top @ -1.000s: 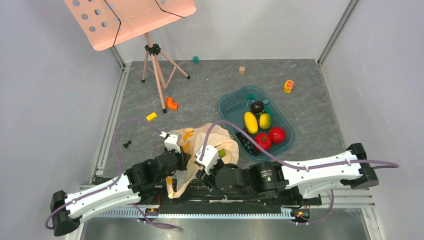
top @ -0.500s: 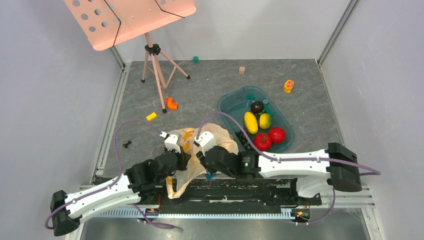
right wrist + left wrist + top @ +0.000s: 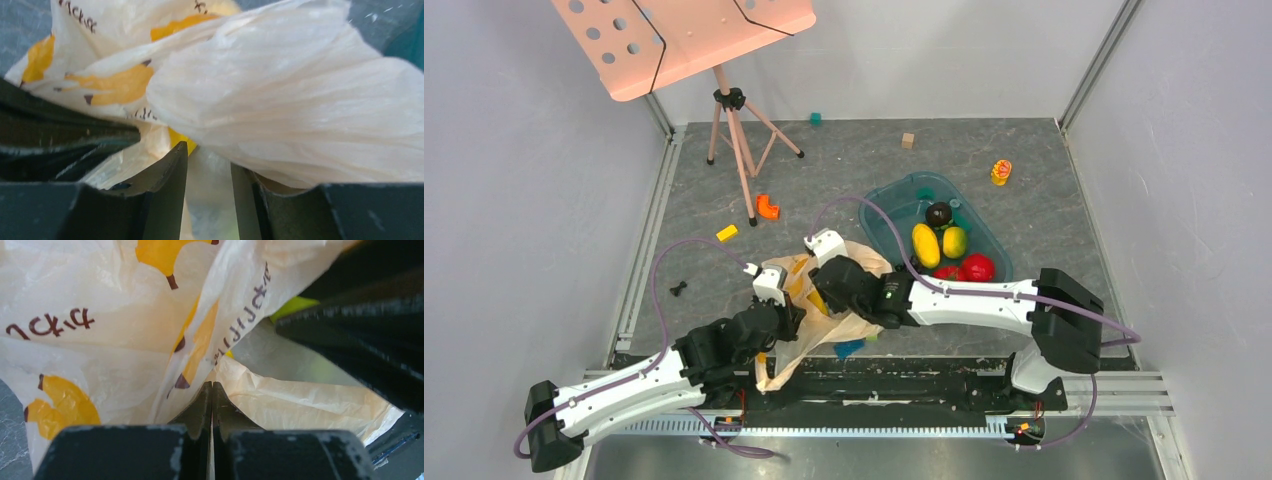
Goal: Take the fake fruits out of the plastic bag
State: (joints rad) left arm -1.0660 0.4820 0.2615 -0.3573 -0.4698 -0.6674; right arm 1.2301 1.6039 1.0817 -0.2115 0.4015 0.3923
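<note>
The plastic bag point(image 3: 816, 334), cream with yellow banana prints, lies crumpled at the near middle of the table. My left gripper point(image 3: 781, 306) is shut on a fold of the bag point(image 3: 125, 340), pinching thin film between its jaws point(image 3: 212, 386). My right gripper point(image 3: 822, 294) is open at the bag's top; its jaws stand apart around loose translucent film point(image 3: 300, 110), with a yellow patch point(image 3: 181, 138) just beyond the tips point(image 3: 209, 157). A yellow-green patch point(image 3: 295, 306) shows inside the bag. A long yellow fruit point(image 3: 924, 245), a lemon point(image 3: 955, 241) and a red apple point(image 3: 979, 267) lie in the teal tray point(image 3: 894, 200).
A dark plum point(image 3: 938, 213) is also in the tray. A pink music stand point(image 3: 724, 110) is at the back left. Small blocks, orange point(image 3: 767, 207), yellow point(image 3: 726, 233), teal point(image 3: 815, 118) and tan point(image 3: 907, 140), lie scattered. A small teal item point(image 3: 848, 348) lies by the near edge.
My right arm has moved forward and down, bringing its gripper onto the top of the bag. The left gripper has kept its hold and not moved.
</note>
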